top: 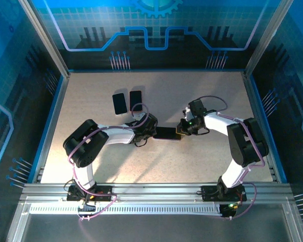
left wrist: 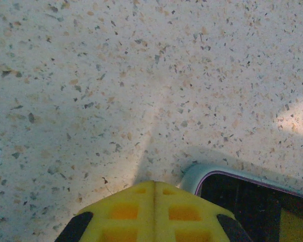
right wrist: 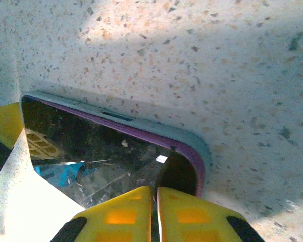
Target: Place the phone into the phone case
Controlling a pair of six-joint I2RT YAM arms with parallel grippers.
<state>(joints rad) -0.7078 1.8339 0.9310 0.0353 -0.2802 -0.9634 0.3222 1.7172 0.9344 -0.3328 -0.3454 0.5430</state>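
The phone [top: 166,133] lies flat mid-table between both grippers. In the right wrist view its dark screen [right wrist: 106,146] has a purple rim, seated inside the grey-blue phone case [right wrist: 194,141]. My right gripper [right wrist: 154,189] is slightly open, its yellow tips resting on the screen near the phone's right corner. My left gripper [left wrist: 154,184] is shut, its tips on the table just beside the case's rounded corner [left wrist: 189,176], with the dark screen [left wrist: 252,206] to the right. In the top view the left gripper [top: 152,132] and right gripper [top: 181,132] sit at the phone's two ends.
Two dark flat slabs [top: 119,103] [top: 136,100] lie side by side behind the left arm. Blue walls and metal posts enclose the speckled table [top: 207,91]. A rail [top: 156,189] runs along the near edge.
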